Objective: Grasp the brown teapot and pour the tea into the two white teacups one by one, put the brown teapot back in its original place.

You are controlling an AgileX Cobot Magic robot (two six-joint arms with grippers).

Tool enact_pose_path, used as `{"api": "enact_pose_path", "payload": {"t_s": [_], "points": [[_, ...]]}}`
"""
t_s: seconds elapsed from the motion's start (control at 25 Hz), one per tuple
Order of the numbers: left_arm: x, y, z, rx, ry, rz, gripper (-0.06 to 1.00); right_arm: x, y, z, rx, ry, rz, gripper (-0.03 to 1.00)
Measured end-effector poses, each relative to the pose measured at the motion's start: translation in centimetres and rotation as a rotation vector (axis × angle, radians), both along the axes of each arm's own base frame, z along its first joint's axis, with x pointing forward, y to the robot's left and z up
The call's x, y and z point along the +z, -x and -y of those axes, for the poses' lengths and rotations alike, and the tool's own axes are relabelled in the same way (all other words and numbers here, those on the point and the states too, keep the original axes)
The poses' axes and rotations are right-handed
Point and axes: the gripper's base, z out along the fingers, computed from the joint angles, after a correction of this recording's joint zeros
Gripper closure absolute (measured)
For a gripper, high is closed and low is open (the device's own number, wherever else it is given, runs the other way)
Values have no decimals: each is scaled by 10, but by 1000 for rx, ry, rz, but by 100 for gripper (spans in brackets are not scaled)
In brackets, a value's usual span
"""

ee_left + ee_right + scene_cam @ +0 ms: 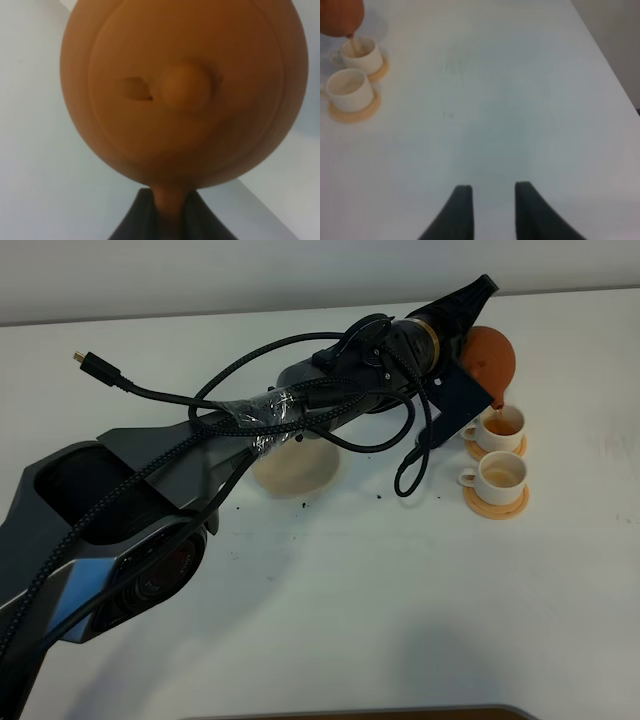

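The brown teapot (490, 355) hangs tilted over the farther of the two white teacups (500, 427), and a thin stream of tea runs from its spout into that cup. My left gripper (468, 320) is shut on the teapot's handle. In the left wrist view the teapot (185, 90) fills the frame, lid knob facing the camera, with the gripper (169, 217) closed around the handle. The nearer teacup (497, 476) holds pale tea on its orange saucer. The original place, a beige disc (297, 468), lies bare and partly under my arm. My right gripper (492, 200) stands open over bare table, far from the teacups (349, 88).
A loose black cable with a plug end (95, 365) arches over the left arm. Dark specks dot the table near the disc. The table's side edge (620, 85) runs beside my right gripper. A dark strip (380, 712) lines the front.
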Motion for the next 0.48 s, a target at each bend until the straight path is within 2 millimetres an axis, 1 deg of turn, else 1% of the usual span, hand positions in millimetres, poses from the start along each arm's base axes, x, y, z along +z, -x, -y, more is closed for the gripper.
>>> {"api": "enact_pose_path", "payload": {"t_s": [0.48], "points": [[2, -1, 1, -30, -19, 33, 80, 0, 0, 0, 0, 0, 0, 73]]}}
